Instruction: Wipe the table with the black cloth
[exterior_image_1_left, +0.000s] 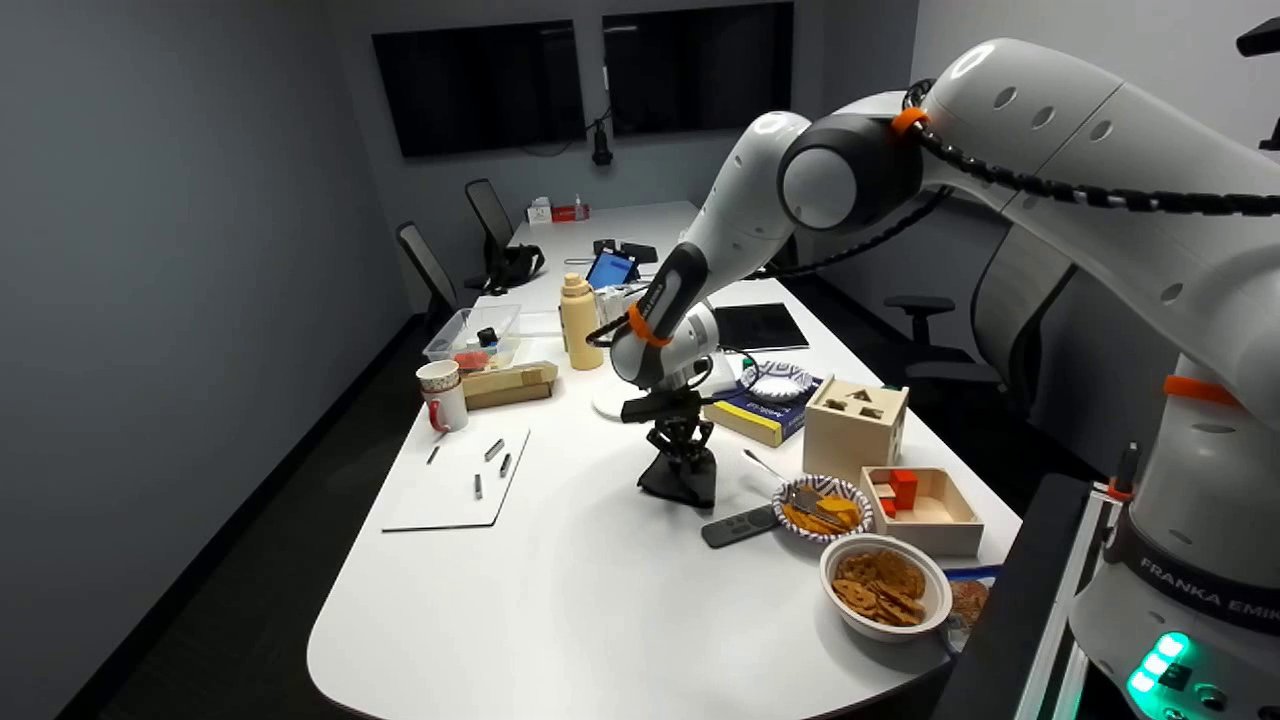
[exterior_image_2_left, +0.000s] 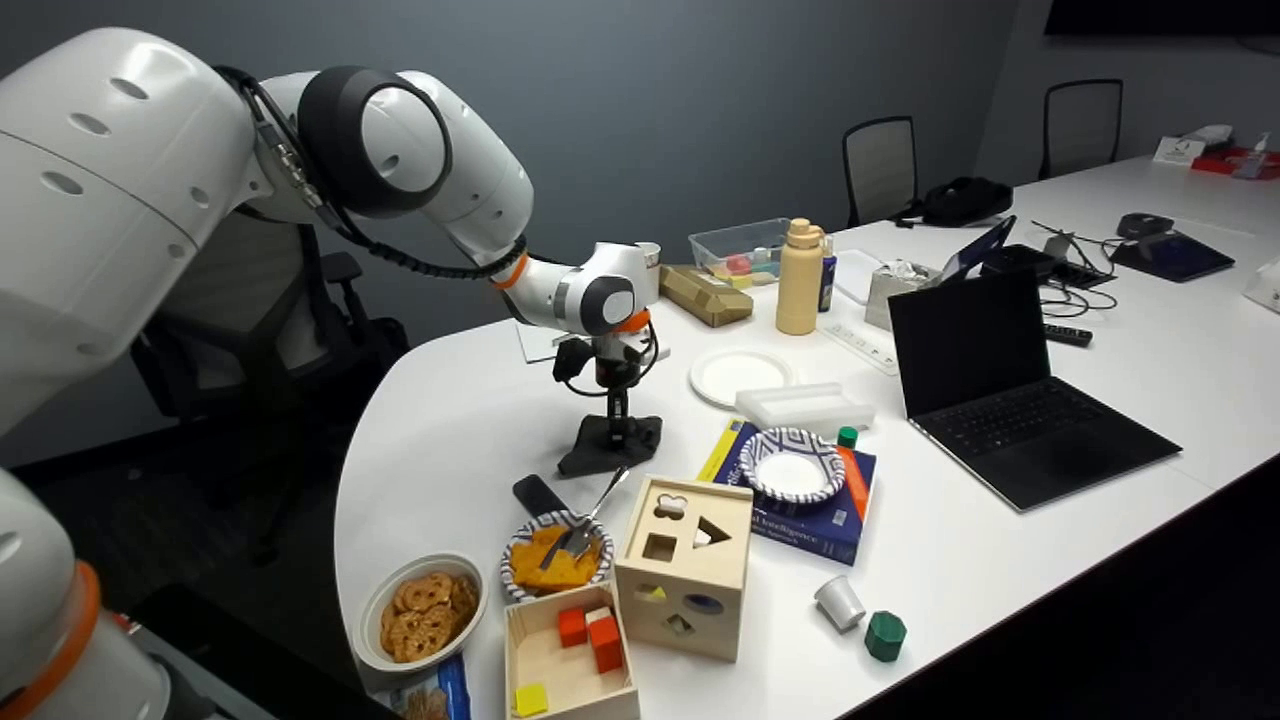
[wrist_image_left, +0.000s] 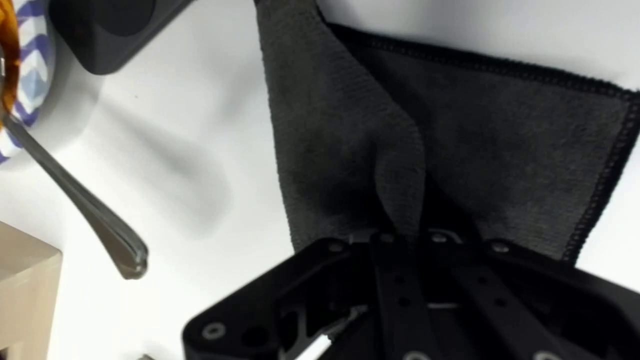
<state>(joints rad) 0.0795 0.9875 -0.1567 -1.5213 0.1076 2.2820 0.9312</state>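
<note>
Mug (exterior_image_1_left: 448, 400), red-handled, stands at ten o'clock when, in an exterior view, we put the black cloth (exterior_image_1_left: 680, 487) at the centre of our dial. At nine we find a flat white sheet (exterior_image_1_left: 430, 505) bearing a few small dark sticks (exterior_image_1_left: 478, 487). Toward eleven we see a tan bottle (exterior_image_1_left: 580, 330) standing upright. At the centre our gripper (wrist_image_left: 411, 241) points down, its fingers drawn narrow on a fold of the black cloth; the rest of the fabric drapes out over the white table (exterior_image_1_left: 560, 620). We cannot tell how much of it touches the surface. Just beside the cloth, at four, lies a flat dark remote (exterior_image_1_left: 738, 528). Between one and two we have a blue book (exterior_image_1_left: 795, 415), a patterned plate (exterior_image_1_left: 778, 388) resting on it. At three comes a patterned bowl (exterior_image_1_left: 822, 538) of orange chips (exterior_image_1_left: 840, 507); a metal utensil (wrist_image_left: 117, 245) leans in it, its handle sticking out toward ten. Between two and three stands a wooden shape box (exterior_image_1_left: 845, 445) with cut-out holes in its top. At four, farther out than the remote, we see a white bowl (exterior_image_1_left: 940, 598) of brown crackers (exterior_image_1_left: 880, 590). Right of that, at three, a wooden tray (exterior_image_1_left: 930, 538) holds red blocks (exterior_image_1_left: 903, 488) and sits just beside the patterned bowl.
</note>
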